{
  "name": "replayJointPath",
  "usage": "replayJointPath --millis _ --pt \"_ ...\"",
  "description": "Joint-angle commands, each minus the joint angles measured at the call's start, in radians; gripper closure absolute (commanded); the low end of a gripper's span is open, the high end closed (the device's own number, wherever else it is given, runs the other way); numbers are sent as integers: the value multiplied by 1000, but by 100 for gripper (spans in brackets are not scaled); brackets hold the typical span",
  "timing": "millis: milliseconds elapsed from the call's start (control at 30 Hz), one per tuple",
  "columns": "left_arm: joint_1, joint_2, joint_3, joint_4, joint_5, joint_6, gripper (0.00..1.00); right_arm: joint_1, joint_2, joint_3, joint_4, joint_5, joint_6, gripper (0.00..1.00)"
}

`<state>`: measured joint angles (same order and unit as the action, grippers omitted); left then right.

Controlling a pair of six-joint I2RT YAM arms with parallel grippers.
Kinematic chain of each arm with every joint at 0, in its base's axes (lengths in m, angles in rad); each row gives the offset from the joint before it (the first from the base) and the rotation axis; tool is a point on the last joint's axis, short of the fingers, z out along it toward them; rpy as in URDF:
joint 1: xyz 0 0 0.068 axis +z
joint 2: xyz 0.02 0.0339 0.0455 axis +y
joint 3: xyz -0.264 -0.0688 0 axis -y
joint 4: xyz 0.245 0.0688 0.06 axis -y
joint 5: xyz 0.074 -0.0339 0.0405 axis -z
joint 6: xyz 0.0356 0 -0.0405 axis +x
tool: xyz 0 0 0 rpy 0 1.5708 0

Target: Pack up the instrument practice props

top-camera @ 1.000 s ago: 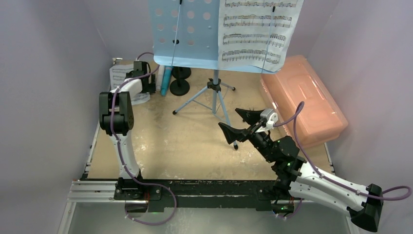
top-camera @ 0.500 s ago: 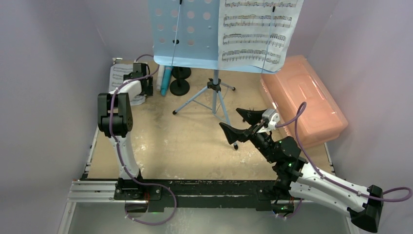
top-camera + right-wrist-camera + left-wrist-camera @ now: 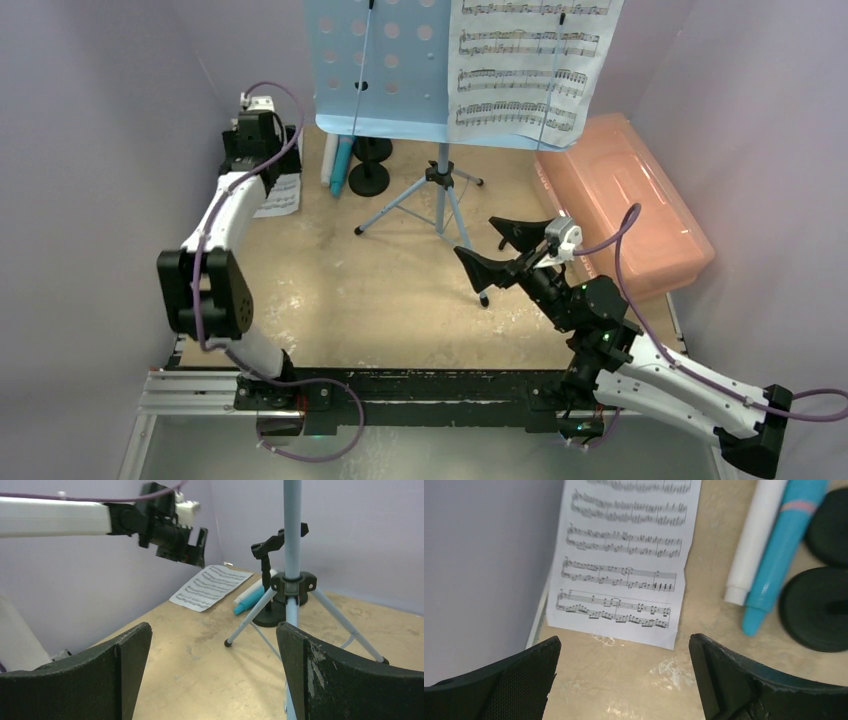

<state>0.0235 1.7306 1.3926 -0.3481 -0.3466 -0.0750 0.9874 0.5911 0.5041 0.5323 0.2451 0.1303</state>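
**Left wrist view.** We see the left gripper [image 3: 624, 640] released, its jaws spread wide and empty. Just ahead of its tips a sheet-music page [image 3: 624, 555] lies flat on the table [image 3: 634, 690]. To the right of that page the white microphone [image 3: 756, 540] and the blue microphone [image 3: 781, 555] lie side by side. The two black mic holders [image 3: 819, 610] stand farther right.

**Right wrist view.** The right gripper [image 3: 212, 630] is likewise wide and empty. The music rack [image 3: 292, 580] rises straight ahead of it on tripod legs. A second page [image 3: 530, 70] rests on the rack, and the pink box [image 3: 625, 200] lies to this gripper's right.
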Motion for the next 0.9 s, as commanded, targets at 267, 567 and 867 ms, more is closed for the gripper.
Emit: replayJointPath --millis 267,567,867 --pt "0 -580 -111 -99 161 -100 1 -1 84 283 -310 35 15 2" --pt "0 -787 -82 -216 329 -102 1 -1 40 359 -445 110 10 2" --pt "0 -858 8 -238 814 -157 2 -1 72 524 -627 142 15 2"
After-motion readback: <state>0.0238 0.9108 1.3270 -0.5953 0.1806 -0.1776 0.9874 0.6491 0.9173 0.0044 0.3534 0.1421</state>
